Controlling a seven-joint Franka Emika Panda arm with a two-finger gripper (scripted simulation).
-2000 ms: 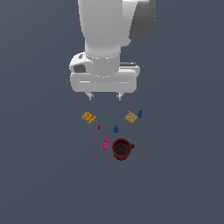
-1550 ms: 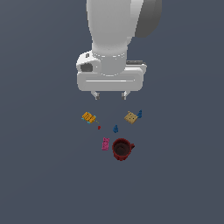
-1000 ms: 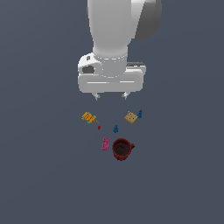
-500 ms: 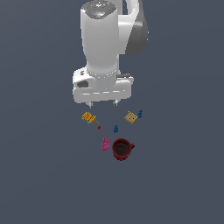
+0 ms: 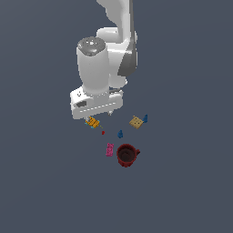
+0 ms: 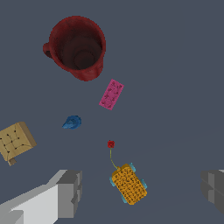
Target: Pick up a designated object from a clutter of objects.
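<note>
Two grey fingers (image 6: 70,192) of your claw (image 6: 142,188) stood wide apart in the wrist view, with the orange waffle piece (image 6: 128,184) lying flat on the tabletop (image 6: 175,65) between them, touching neither. Its thin string ran to a tiny red bit (image 6: 110,144) just beside it. In the exterior view your claw hung low over that orange piece (image 5: 93,122), at the exterior view's left end of the clutter. You had the pink block (image 6: 111,94) lying flat near the dark red mug (image 6: 78,47), which stood upright with its mouth open. You also had a small blue bit (image 6: 72,122) between the pink block and the tan square (image 6: 15,141), all apart from one another and from the orange piece.
</note>
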